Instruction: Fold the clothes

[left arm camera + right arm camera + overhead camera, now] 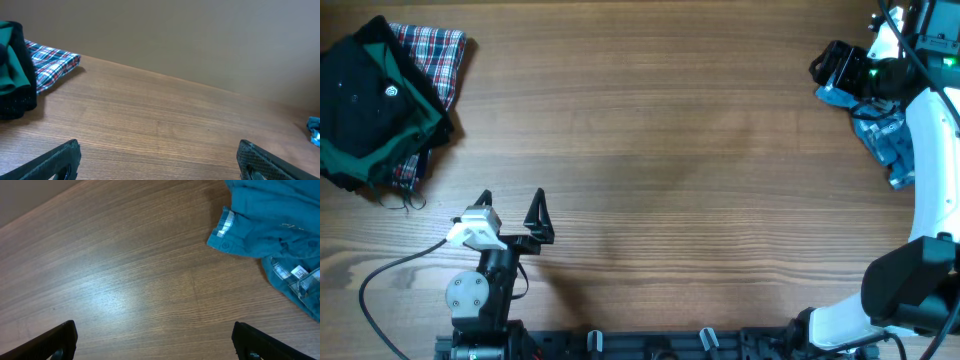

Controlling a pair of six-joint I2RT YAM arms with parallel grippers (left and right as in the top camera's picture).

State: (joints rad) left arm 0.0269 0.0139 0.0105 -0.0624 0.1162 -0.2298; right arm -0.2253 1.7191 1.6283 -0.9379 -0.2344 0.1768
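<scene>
1. Black shirt (355, 100) with a small round white logo (392, 90): bunched at the table's far left, green fabric (380, 150) showing along its fold, lying on a plaid garment (438, 55).
2. Left gripper (510, 200): jaws spread wide, empty, above bare wood near the front edge.
3. Wooden table (670, 150).
4. Right gripper (155, 340): jaws spread wide, empty, near the blue garment.
5. Blue garment (885, 140): crumpled at the far right.

A black shirt (365, 90) with a small round white logo (392, 91) lies bunched over a plaid garment (435, 55) at upper left, and a blue garment (878, 138) lies crumpled at upper right.
</scene>
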